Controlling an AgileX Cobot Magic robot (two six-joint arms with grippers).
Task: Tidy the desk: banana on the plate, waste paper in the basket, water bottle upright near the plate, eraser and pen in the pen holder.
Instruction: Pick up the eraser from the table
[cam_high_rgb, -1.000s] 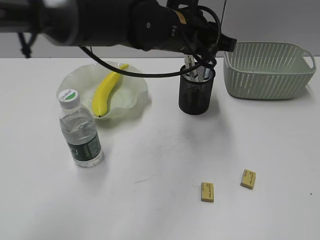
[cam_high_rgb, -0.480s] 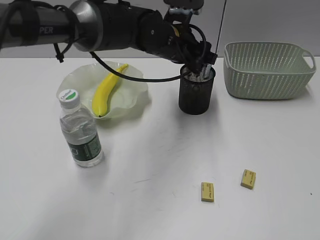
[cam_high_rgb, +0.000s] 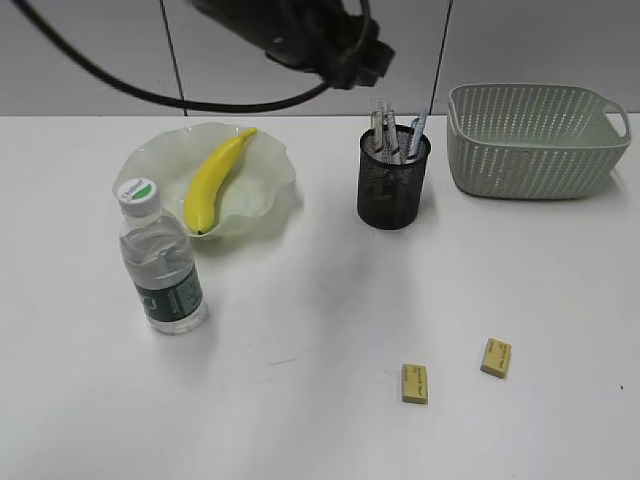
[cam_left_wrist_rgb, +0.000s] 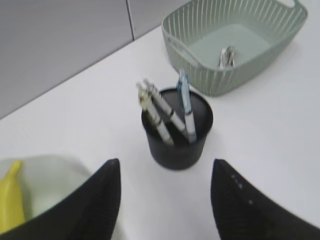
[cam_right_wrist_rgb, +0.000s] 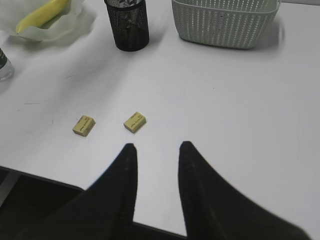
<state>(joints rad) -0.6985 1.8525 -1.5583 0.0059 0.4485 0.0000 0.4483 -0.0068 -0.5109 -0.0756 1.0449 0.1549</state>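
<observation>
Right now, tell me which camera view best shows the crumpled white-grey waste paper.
The left wrist view. It looks down into the pale green perforated plastic basket, where the crumpled white-grey waste paper lies on the floor. The exterior and right wrist views show only the basket's outer walls, so the paper is hidden in both.
</observation>
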